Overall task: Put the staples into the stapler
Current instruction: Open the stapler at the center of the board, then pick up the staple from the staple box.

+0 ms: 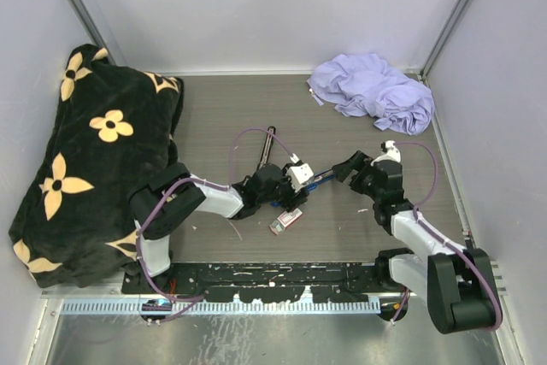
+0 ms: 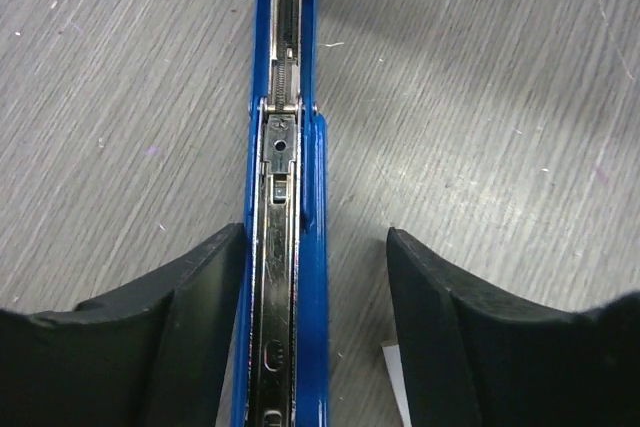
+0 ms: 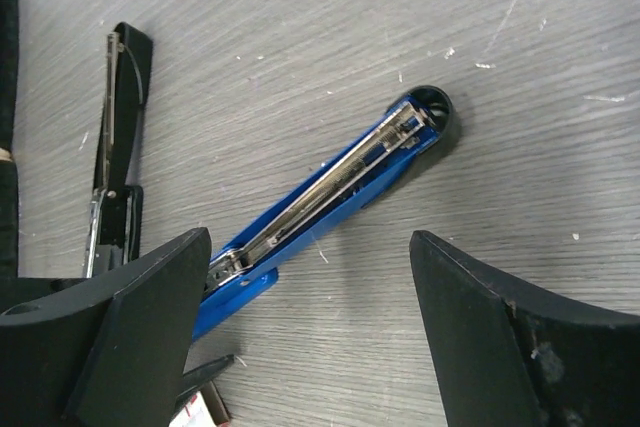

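Currently the staples (image 1: 286, 221) lie flat on the table (image 1: 214, 117) in their small white-and-red box. They sit just on the near side of the blue stapler (image 3: 325, 197) and touch neither gripper. Whether the box is open is too small to tell.

The blue stapler lies hinged open with its metal magazine rail facing up, spring and pusher showing. No strip is visible in the stretch of channel on view. The left gripper (image 2: 316, 237) straddles that rail with its jaws part-way apart. One finger sits against the blue side and the other stands clear of it, so nothing is clamped. The right gripper (image 3: 310, 237) hangs above the stapler, jaws spread wide and empty. A second, black stapler (image 3: 115, 147) lies close by on the far side.

In my judgement the loading itself is not yet begun, and the main risks come from that loose hold. With the stapler unpinned, a strip pushed into the channel could shove the whole body across the table instead of seating. The box is small and flat, so a wide grasp may skid it away, or crush it and snap the strips. The black stapler nearby invites a mix-up.
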`<action>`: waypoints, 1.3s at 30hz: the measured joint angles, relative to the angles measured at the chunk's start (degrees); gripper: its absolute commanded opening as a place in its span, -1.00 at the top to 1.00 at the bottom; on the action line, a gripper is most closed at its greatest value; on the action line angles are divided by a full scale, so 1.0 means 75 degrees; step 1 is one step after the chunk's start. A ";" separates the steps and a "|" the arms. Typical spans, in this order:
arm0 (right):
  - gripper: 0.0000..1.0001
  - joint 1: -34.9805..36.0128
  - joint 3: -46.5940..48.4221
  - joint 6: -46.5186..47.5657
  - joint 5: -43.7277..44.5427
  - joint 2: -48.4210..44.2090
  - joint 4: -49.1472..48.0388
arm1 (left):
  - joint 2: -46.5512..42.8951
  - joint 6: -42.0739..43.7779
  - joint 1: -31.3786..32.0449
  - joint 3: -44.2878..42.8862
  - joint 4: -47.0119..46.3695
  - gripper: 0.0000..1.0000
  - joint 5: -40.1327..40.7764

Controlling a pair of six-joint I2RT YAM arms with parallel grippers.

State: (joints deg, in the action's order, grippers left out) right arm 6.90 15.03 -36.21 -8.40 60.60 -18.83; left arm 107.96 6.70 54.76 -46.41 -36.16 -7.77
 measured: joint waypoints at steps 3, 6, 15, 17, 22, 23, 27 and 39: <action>-0.90 0.0000 0.0085 0.0198 -0.0020 -0.0437 0.0321 | -0.0163 -0.0169 0.0000 -0.0035 0.0300 -0.32 -0.0079; -1.00 -0.0003 0.0230 0.0411 0.0023 -0.0877 0.0726 | -0.0440 -0.0306 0.0003 -0.0201 0.0708 -0.35 -0.0093; -0.98 -0.0038 0.1064 0.0624 0.0647 -0.1431 0.2005 | -0.2302 -0.1107 0.0006 -0.1110 0.2757 -0.66 0.0749; -0.91 -0.0044 0.1110 0.0624 0.0542 -0.1431 0.2095 | -0.2981 -0.1393 0.0000 -0.1116 0.3404 -0.73 0.1067; -0.78 0.0047 0.1081 0.0857 -0.0300 -0.1428 0.2087 | -0.4972 -0.2098 -0.0344 -0.1052 0.5380 -0.94 0.1521; -0.78 0.0204 0.1093 0.0970 -0.0312 -0.1422 0.2119 | -0.5330 -0.2259 -0.0565 -0.1072 0.5788 -0.95 0.1460; -0.66 0.1868 0.1679 0.1585 -0.0143 -0.0947 0.2836 | -0.6260 -0.2830 -0.2340 -0.1460 0.7545 -0.96 0.0734; -0.40 0.6097 0.4581 0.2664 0.1052 0.2055 0.4811 | -0.8049 -0.3474 -0.4019 0.0166 0.8142 -0.98 0.1413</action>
State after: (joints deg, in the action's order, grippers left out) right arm 52.62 49.39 -16.23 -0.51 76.01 17.26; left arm 47.59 -19.35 24.62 -45.17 24.91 2.83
